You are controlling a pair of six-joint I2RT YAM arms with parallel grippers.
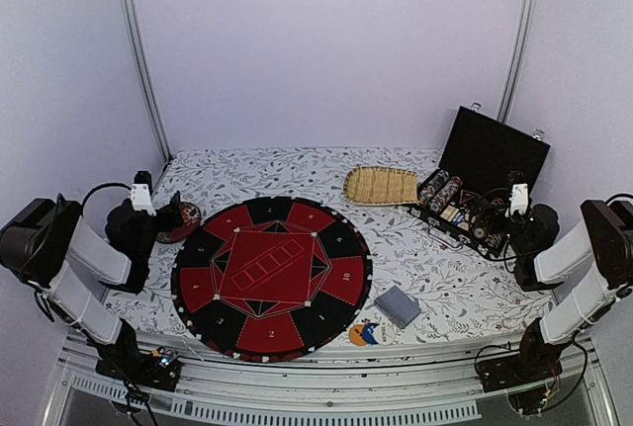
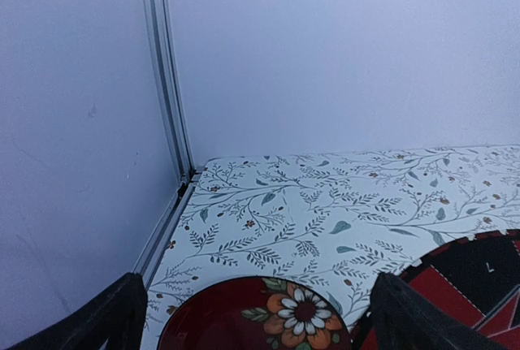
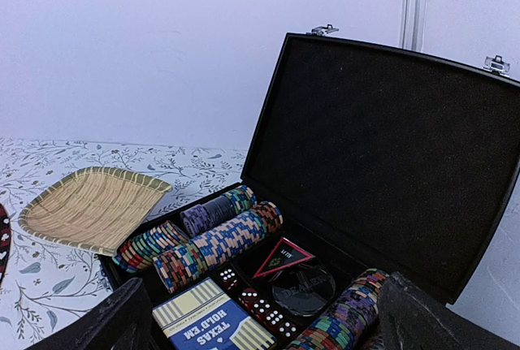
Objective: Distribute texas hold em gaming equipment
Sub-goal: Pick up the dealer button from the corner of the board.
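An open black case (image 1: 487,174) stands at the back right and holds rows of mixed-colour poker chips (image 3: 213,246), a blue Texas Hold'em card box (image 3: 207,324), red dice (image 3: 262,305), a black dealer button (image 3: 302,289) and a triangular marker (image 3: 283,257). A grey-blue deck of cards (image 1: 398,305) and orange and blue buttons (image 1: 364,333) lie at the front of the table. My right gripper (image 1: 492,216) hovers open and empty over the case (image 3: 260,330). My left gripper (image 1: 168,216) is open and empty above the red patterned dish (image 2: 244,317).
A round red-and-black poker mat (image 1: 272,278) covers the table's middle. An oval straw tray (image 1: 381,186) lies left of the case and also shows in the right wrist view (image 3: 89,208). The red dish (image 1: 183,220) sits at the mat's left edge. Walls enclose the table.
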